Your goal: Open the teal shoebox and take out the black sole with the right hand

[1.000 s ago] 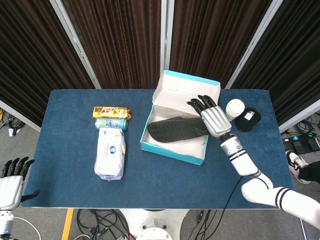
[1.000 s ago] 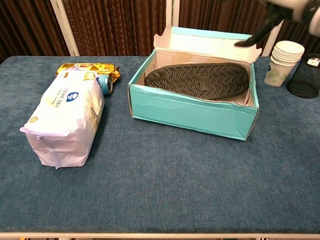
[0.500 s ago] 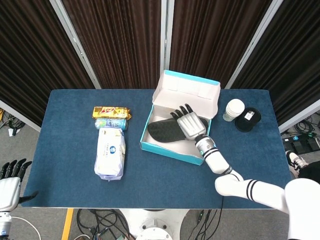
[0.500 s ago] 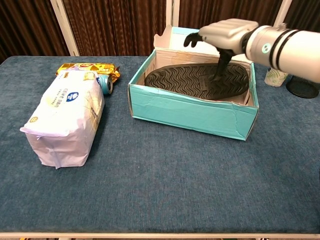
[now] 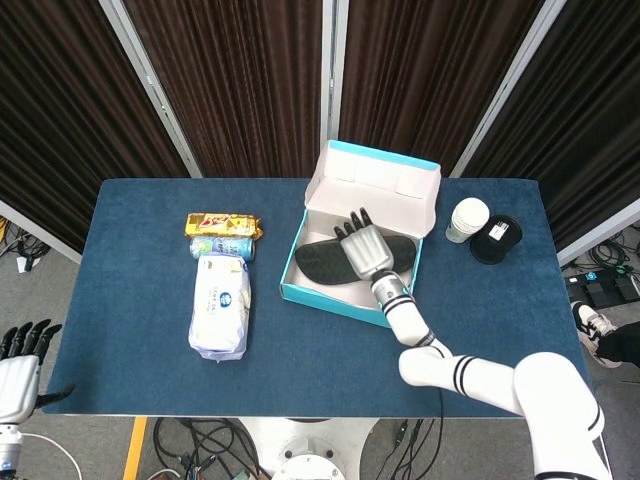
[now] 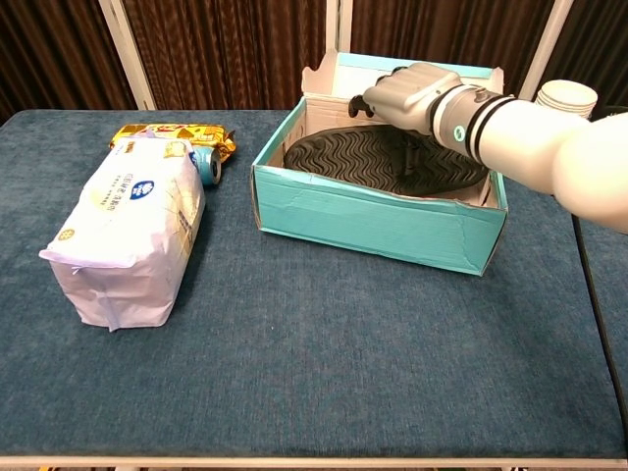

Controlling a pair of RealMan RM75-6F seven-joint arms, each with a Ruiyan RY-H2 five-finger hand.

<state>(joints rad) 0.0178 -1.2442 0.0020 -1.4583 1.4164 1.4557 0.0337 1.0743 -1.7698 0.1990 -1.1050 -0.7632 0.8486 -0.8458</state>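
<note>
The teal shoebox stands at mid-table with its lid folded up at the back. Inside it the black sole lies flat, tread up. My right hand hovers inside the box over the middle of the sole, palm down and fingers spread. In the chest view its dark fingertips reach down to the tread, but the hand grips nothing. My left hand hangs off the table's near left corner with its fingers apart and empty.
Left of the box lie a white tissue pack, a blue can and a yellow snack packet. At the right stand stacked paper cups and a black mesh holder.
My right hand has swung left from the box's right end to the middle of the sole and dropped lower into the box. The sole has not moved.
</note>
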